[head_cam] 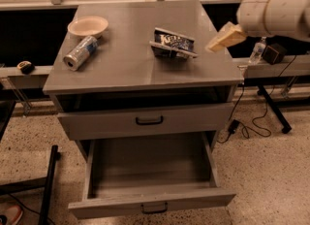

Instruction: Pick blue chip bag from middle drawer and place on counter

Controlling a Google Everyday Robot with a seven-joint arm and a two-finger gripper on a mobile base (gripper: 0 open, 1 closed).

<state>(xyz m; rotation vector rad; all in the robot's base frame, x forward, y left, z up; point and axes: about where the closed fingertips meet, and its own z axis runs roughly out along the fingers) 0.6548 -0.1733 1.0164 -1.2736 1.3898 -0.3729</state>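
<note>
The blue chip bag (173,43) lies flat on the counter (131,73), right of its middle, with nothing gripping it. My gripper (224,39) hangs just off the counter's right edge, a short way right of the bag and apart from it, open and empty. The pale arm reaches in from the upper right. The middle drawer (152,202) is pulled fully out below and its inside shows nothing in it.
A pale bowl (87,25) and a silver-blue can (80,52) lying on its side sit on the counter's left part. The upper handled drawer (145,120) is shut. A bottle (257,50) and a black box (274,53) stand on the ledge at right.
</note>
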